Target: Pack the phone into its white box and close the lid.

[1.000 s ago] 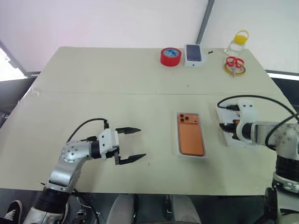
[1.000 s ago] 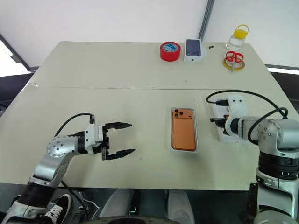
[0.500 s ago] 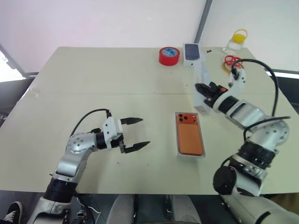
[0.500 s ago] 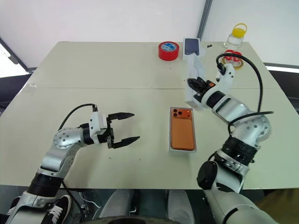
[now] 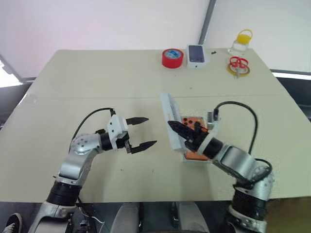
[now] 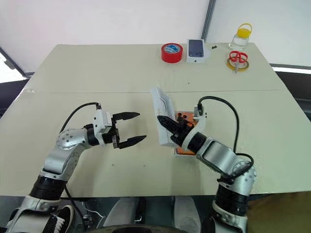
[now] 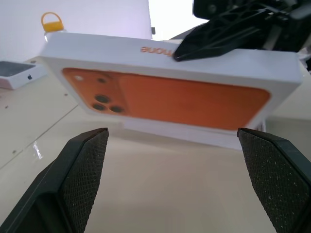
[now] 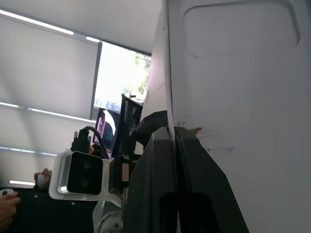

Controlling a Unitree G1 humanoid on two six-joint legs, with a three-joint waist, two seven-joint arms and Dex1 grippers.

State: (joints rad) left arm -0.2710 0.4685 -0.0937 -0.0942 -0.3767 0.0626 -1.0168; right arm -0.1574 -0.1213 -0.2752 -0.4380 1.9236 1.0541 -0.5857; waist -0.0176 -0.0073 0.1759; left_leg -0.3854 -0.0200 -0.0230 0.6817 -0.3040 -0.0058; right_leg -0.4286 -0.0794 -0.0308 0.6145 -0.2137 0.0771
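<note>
The orange phone lies camera-side up in the white box at mid table, partly hidden behind my right arm. My right gripper is shut on one wall of the white lid, which stands tilted on edge just left of the box. The left wrist view shows the lid with an orange phone picture on its face. In the right wrist view its plain inside is turned toward me. My left gripper hangs open to the left of the lid, pointing at it and holding nothing.
At the far edge stand a red tape roll, a small box with a dark phone picture, a jar with a yellow lid and red scissors on a yellow ring.
My right arm lifted the lid off the table's right side and swung it left, tipping it on edge beside the phone. The left gripper has barely moved and stays open.
</note>
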